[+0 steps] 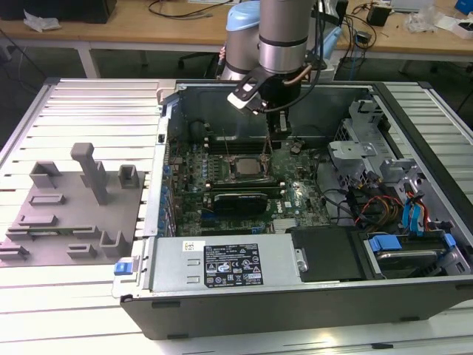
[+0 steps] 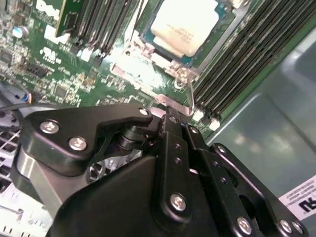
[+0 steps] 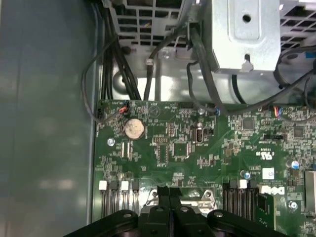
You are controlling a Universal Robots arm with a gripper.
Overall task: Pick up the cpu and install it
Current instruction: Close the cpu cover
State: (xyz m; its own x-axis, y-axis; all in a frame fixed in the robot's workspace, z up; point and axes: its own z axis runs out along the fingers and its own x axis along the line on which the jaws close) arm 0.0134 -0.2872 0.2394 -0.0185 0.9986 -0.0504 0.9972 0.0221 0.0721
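Bench of silver slatted metal [image 1: 89, 96] carries an open dark-grey computer case [image 1: 295, 299], with a grey plastic fixture plate [image 1: 74, 211] beside it on the exterior view's left. Silver-and-blue robot arm [image 1: 284, 29] reaches down into the case over the green motherboard [image 1: 303, 190]. Its black claw [image 3: 169, 189] hangs with fingers drawn together, nothing seen between them, tips near the metal-framed socket [image 2: 143, 49]. Small square silver-topped cpu [image 2: 185, 24] lies flat in that socket, between rows of black memory slots [image 2: 247, 64].
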